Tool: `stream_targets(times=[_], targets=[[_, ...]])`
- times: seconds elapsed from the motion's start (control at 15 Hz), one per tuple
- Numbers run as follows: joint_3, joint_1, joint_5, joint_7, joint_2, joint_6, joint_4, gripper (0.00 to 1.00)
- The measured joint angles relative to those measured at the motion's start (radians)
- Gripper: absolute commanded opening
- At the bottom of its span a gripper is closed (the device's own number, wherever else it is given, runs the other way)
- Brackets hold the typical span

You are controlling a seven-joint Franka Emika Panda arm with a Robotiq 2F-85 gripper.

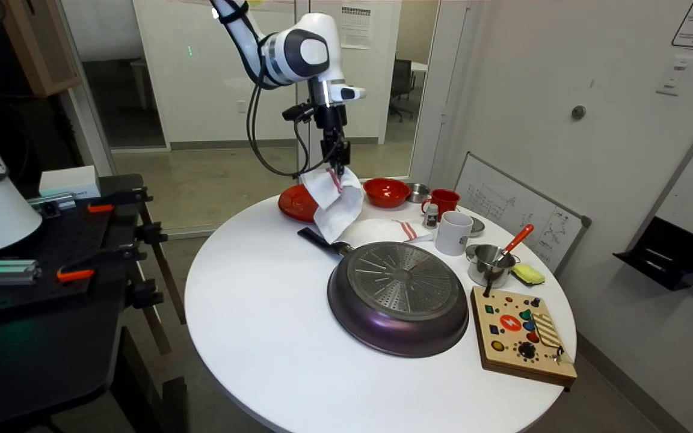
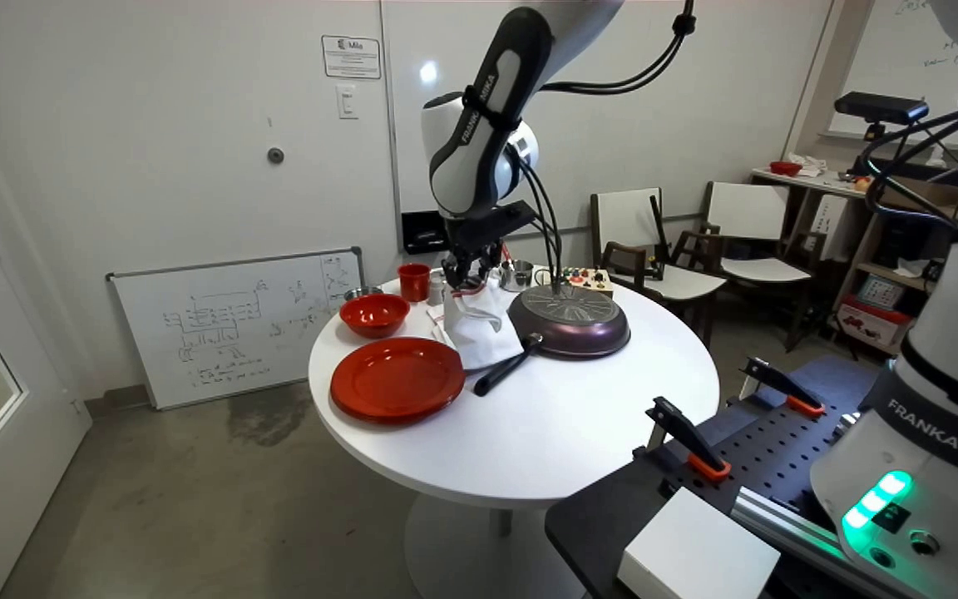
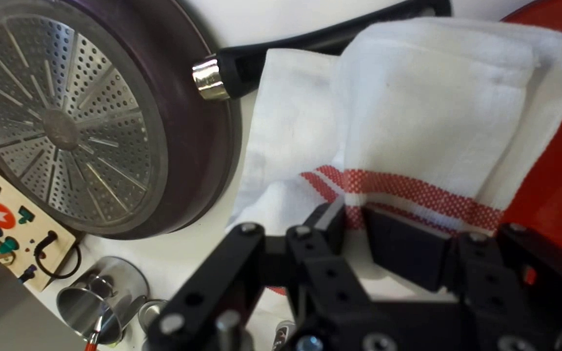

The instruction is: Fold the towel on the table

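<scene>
Pinching end effector [image 3: 354, 219]: pointed down over the counter [image 1: 250, 325], jaws narrow, the towel [image 1: 337, 210] gripped between them at its red stripes.
Towel: hung below the jaws in loose, doubled folds, its lower end close to the handle [image 1: 322, 242] of the pan [image 1: 397, 307]; whether the two touched could not be told.
Striped cloth [image 1: 376, 231]: lay flat on the counter just beside the hanging folds, white, with red bands at one end; its join with the towel was hidden.
Red plate [image 2: 396, 378]: lay just beside the towel, close to the counter's edge.
Pan: lay upside down, dark purple below a patterned grey base, its handle partly covered by the towel in the wrist view.
Red bowl [image 1: 387, 193]: stood by the counter's edge, just beside a small steel bowl [image 1: 418, 193].
Red mug [image 1: 446, 201]: stood near that edge, a shaker [image 1: 431, 217] upright just beside it.
White mug [image 1: 453, 233]: stood upright between the shaker and the steel pot [image 1: 480, 272].
Steel pot: stood near the edge, a red-handled utensil [image 1: 520, 238] leaning out over its rim.
Sponge [image 1: 527, 274]: lay yellow-green at the edge, just beside the pot.
Button board [image 1: 521, 337]: lay beside the pan, wooden, set with coloured knobs, one corner at the counter's edge.
Whiteboard [image 2: 238, 329]: leaned against the wall [image 2: 196, 191] beyond the counter, marked with diagrams.
Chairs [image 2: 630, 225]: two stood past the counter's edge, by the wall, in an exterior view.
</scene>
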Motion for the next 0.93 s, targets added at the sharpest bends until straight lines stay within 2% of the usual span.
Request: stream_targets(times=[0.53, 0.93], targets=[[-0.004, -0.026, -0.008, 0.017, 0.202, -0.161, 0.288, 0.06], [-0.015, -0.012, -0.043, 0.111, 0.302, -0.326, 0.462, 0.06]])
